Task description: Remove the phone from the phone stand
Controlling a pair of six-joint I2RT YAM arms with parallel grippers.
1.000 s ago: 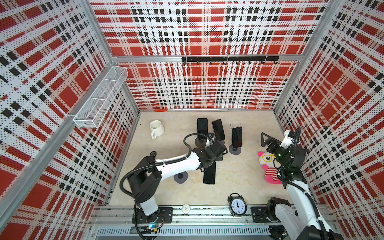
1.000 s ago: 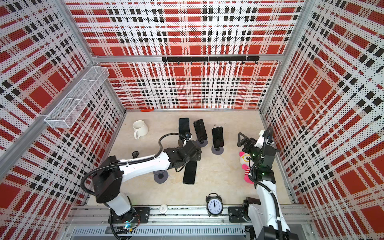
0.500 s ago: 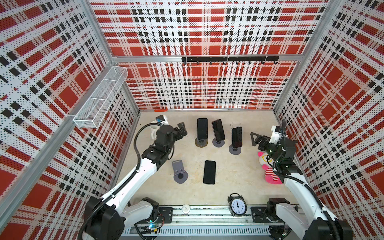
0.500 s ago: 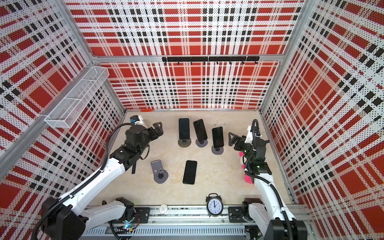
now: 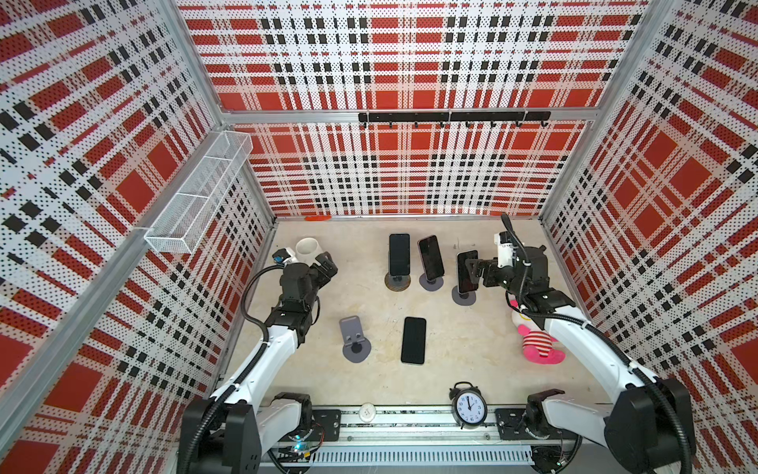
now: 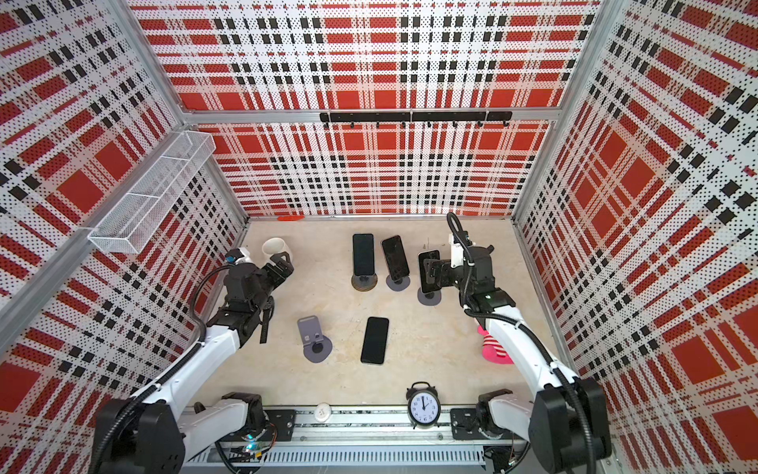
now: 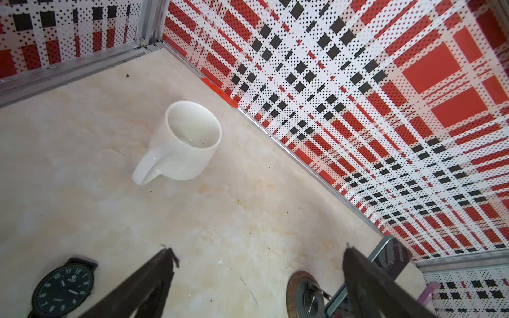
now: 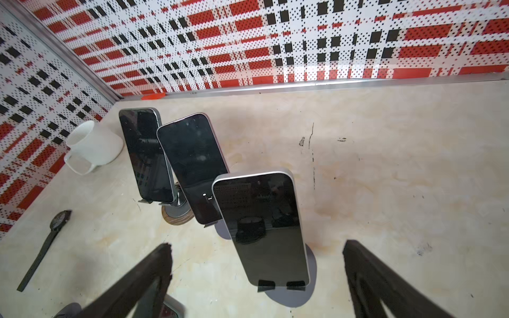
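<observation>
Right gripper (image 8: 256,246) spread, empty, lined up to straddle 2 o'clock phone (image 5: 466,271) on its stand (image 5: 463,297); left gripper (image 5: 325,266) spread, idle by mug (image 5: 307,248).

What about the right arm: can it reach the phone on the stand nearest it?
Probably yes: the right tool is open and faces that phone head-on, with nothing between them.

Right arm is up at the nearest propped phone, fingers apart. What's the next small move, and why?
Probably ease the right gripper forward until its fingers bracket the phone's side edges. In the right wrist view the phone sits centred between the open fingers, leaning on its stand, with no contact visible; closing now might miss.
</observation>
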